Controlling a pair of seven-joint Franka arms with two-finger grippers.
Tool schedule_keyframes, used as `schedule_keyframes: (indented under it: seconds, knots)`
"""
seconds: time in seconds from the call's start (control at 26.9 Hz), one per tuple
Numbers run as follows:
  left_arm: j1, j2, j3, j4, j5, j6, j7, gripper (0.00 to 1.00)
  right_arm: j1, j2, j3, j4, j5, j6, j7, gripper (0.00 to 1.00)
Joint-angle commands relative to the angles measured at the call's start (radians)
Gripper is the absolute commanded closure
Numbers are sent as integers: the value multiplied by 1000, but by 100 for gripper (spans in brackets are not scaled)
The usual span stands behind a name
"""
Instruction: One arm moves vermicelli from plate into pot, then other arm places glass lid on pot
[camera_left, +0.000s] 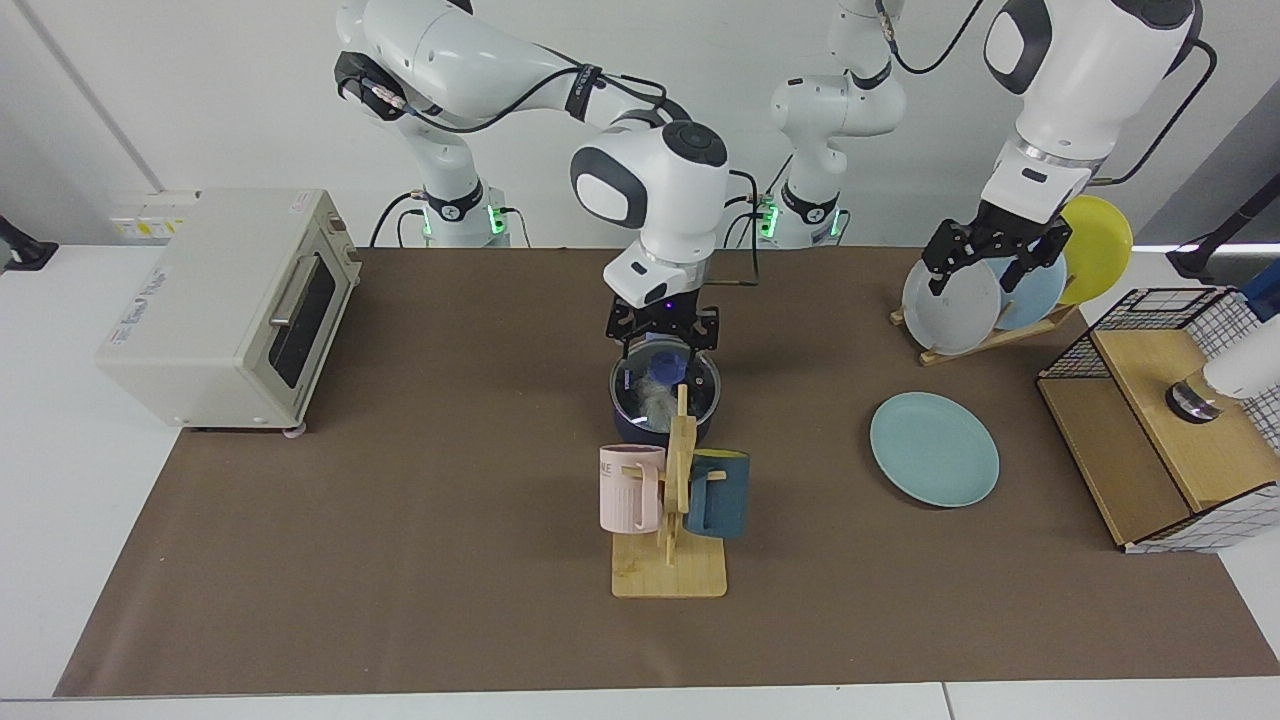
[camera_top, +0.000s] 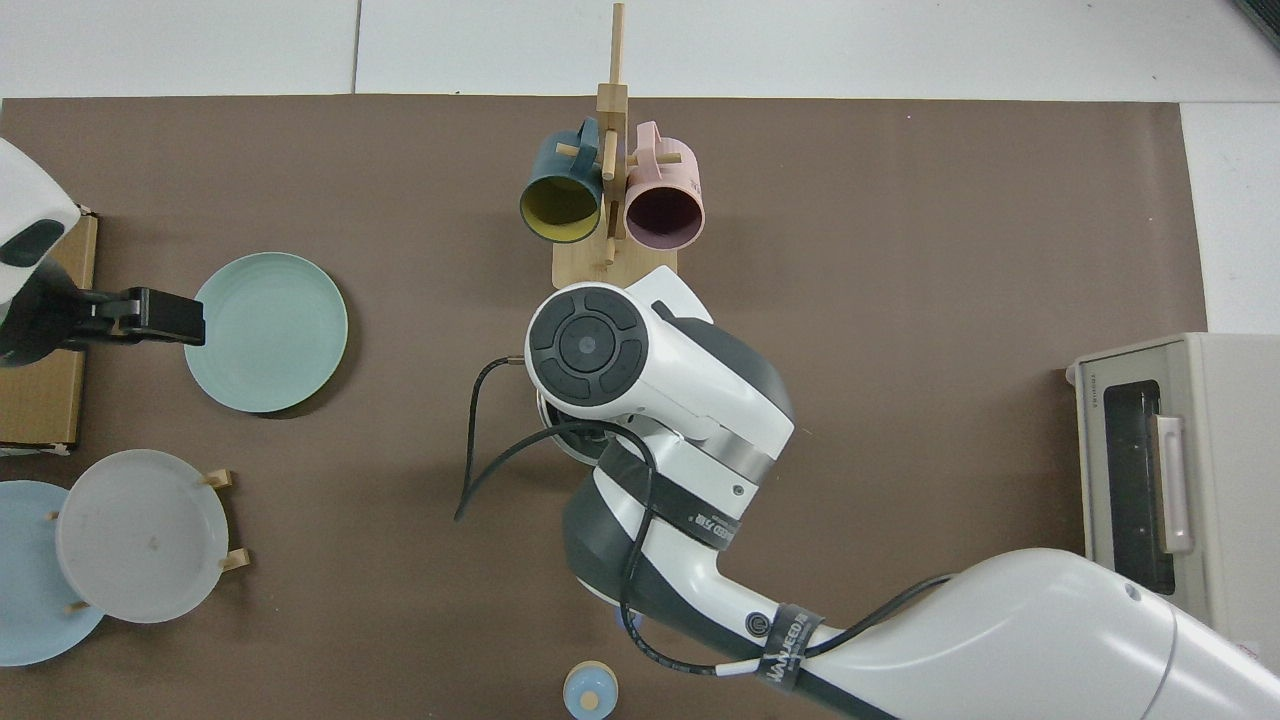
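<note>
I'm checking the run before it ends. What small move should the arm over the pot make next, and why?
Probably lift the right gripper straight up and clear. The glass lid already sits on the pot with the vermicelli under it, and the gripper is open just above the knob. The plate is bare; the left gripper waits by the plate rack.
</note>
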Motion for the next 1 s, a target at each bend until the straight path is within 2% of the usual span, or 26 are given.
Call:
schedule_keyframes:
  seconds: [0.0, 0.11, 0.22, 0.3, 0.41, 0.48, 0.63, 0.82, 0.89, 0.97]
  knots:
    - [0, -25, 2, -28, 9, 6, 5, 0, -12, -85, 8, 57, 48, -130, -74, 0]
    - [0, -25, 2, -28, 9, 6, 5, 0, -8, -131, -22, 92, 89, -196, -146, 0]
    - [0, -25, 2, -28, 9, 6, 5, 0, -2, -223, -119, 94, 173, -235, -223, 0]
    - [0, -25, 2, -28, 9, 6, 5, 0, 6, -292, -206, 83, 268, -236, -310, 0]
    - [0, -25, 2, -28, 7, 6, 5, 0, 41, -416, -404, 34, 440, -233, -465, 0]
    - [0, -25, 2, -28, 7, 6, 5, 0, 50, -491, -495, -26, 508, -229, -553, 0]
    - [0, -25, 2, -28, 9, 6, 5, 0, 55, -595, -627, -153, 543, -193, -683, 0]
    - [0, -25, 2, -28, 7, 6, 5, 0, 90, -617, -762, -213, 606, -129, -725, 0]
    - [0, -25, 2, -28, 7, 6, 5, 0, 96, -619, -788, -227, 613, -114, -742, 0]
    - [0, -25, 2, -28, 9, 6, 5, 0, 93, -619, -791, -230, 611, -113, -742, 0]
